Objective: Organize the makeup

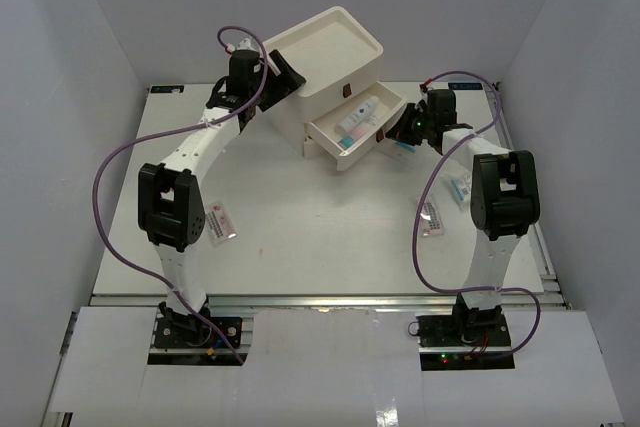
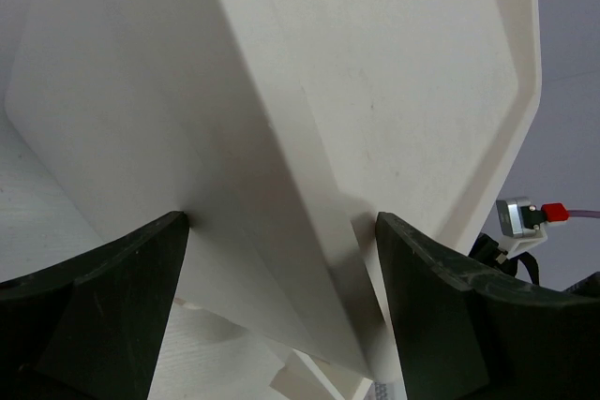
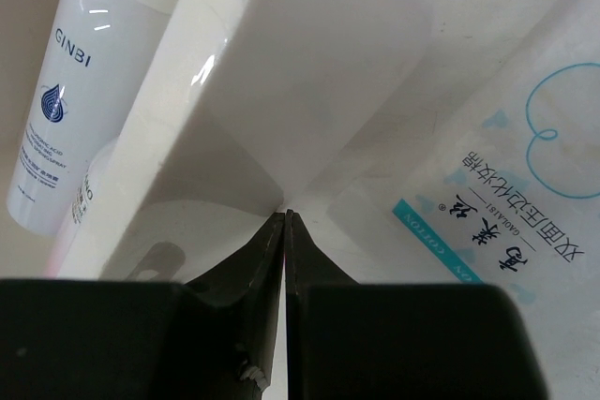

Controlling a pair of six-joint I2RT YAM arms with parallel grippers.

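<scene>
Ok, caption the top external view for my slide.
Left gripper straddles the drawer box corner; shut right gripper at its open drawer, tubes inside.

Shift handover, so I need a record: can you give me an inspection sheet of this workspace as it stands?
Surface: white table.
Job's things: tubes in the open drawer of the white box; sachets loose on the table, that one by the left arm, two by the right arm, one beside the drawer.
Clutter: nothing seen.
Grippers: left gripper jaws apart, astride a corner of the white box; right gripper shut, empty, tips at the drawer's wall.
Cables: purple cables loop off both arms.
Surroundings: plain grey walls on three sides.
</scene>
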